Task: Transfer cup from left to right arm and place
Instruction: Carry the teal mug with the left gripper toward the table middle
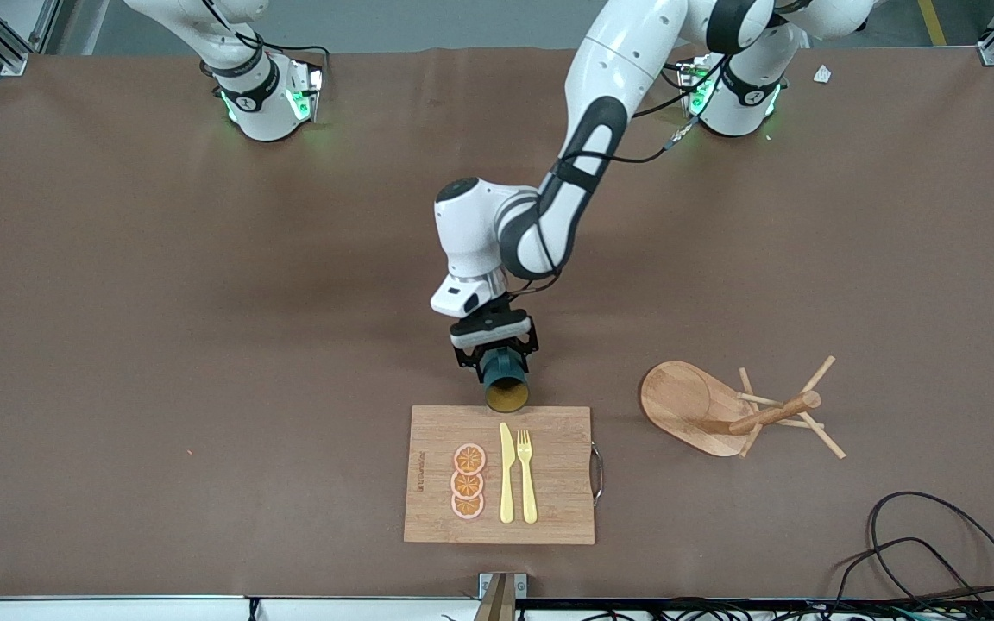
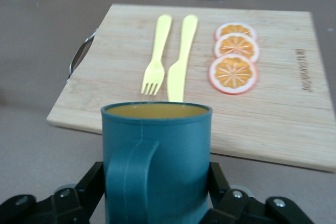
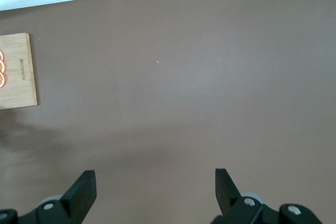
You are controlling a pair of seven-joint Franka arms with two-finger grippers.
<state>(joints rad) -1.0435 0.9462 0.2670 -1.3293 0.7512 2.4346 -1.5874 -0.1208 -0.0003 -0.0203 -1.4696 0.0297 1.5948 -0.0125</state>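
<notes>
Left gripper (image 1: 497, 358): its fingers (image 2: 86, 187) pinch the cup (image 1: 505, 380) on both sides; it hangs over the bench (image 1: 204, 345) just beside the cutting board's (image 1: 549, 509) edge that lies farther from the front camera.
Cup: held tipped on its side, its yellow mouth toward the board, its handle (image 2: 128, 179) toward the wrist camera.
Right gripper (image 3: 155, 192): fingers spread wide over bare bench; the right arm waits.
Cutting board: carries 3 orange slices (image 1: 468, 481), a yellow knife (image 1: 506, 473) and a yellow fork (image 1: 527, 474).
Peg rack (image 1: 739, 410): lies tipped over, on the left arm's side of the bench.
</notes>
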